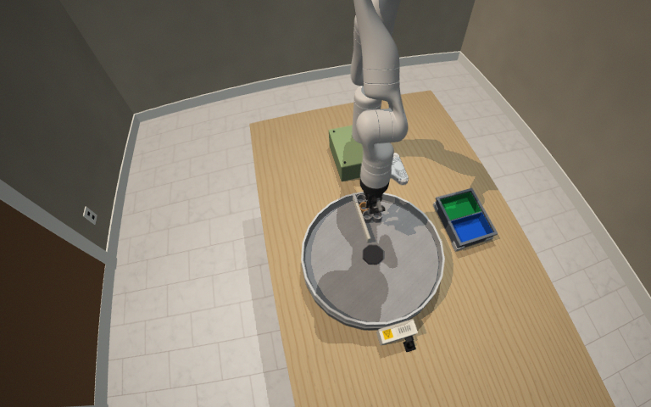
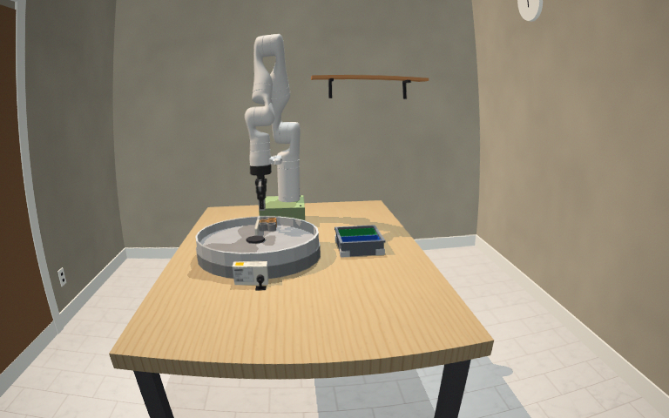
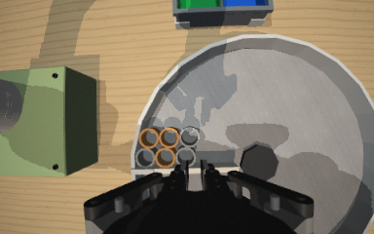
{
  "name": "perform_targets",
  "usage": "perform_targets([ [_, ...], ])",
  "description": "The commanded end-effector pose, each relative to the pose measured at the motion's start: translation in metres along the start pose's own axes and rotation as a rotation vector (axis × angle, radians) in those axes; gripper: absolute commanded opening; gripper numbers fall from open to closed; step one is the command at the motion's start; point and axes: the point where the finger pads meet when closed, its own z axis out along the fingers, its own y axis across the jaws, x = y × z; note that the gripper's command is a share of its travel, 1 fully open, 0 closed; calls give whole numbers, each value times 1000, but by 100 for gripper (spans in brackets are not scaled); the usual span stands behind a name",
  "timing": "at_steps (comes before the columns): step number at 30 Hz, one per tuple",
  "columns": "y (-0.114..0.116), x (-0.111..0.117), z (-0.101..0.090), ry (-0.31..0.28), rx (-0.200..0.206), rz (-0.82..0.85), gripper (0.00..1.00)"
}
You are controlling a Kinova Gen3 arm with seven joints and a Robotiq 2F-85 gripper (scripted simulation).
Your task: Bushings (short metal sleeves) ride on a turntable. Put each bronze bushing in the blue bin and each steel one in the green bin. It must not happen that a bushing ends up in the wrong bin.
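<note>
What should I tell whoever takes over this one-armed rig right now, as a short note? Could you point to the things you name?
Gripper: the black two-finger gripper (image 1: 376, 212) (image 2: 261, 206) (image 3: 194, 168) is empty, fingers slightly apart, above the cluster.
Parts: three bronze ring-shaped bushings (image 1: 363, 206) (image 2: 267, 220) (image 3: 140, 137) and three steel ring-shaped bushings (image 1: 377, 219) (image 2: 271, 226) (image 3: 136, 157) stand grouped on the round grey turntable (image 1: 442, 254) (image 2: 306, 253) (image 3: 302, 97).
Done: none visible in the rectangular blue bin (image 1: 472, 229) (image 2: 360, 238) (image 3: 243, 2) or green bin (image 1: 459, 206) (image 2: 357, 231) (image 3: 199, 3).
Left: all six; bronze to blue, steel to green.
</note>
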Motion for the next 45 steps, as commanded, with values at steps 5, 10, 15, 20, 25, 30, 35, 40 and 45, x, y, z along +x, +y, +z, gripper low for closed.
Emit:
perform_targets([
  [5, 0, -1, 1, 0, 1, 2, 14],
  [10, 0, -1, 1, 0, 1, 2, 14],
  [15, 0, -1, 1, 0, 1, 2, 14],
  [20, 0, -1, 1, 0, 1, 2, 14],
  [25, 0, -1, 1, 0, 1, 2, 14],
  [30, 0, -1, 1, 0, 1, 2, 14],
  [35, 0, -1, 1, 0, 1, 2, 14],
  [40, 0, -1, 1, 0, 1, 2, 14],
  [45, 0, -1, 1, 0, 1, 2, 14],
])
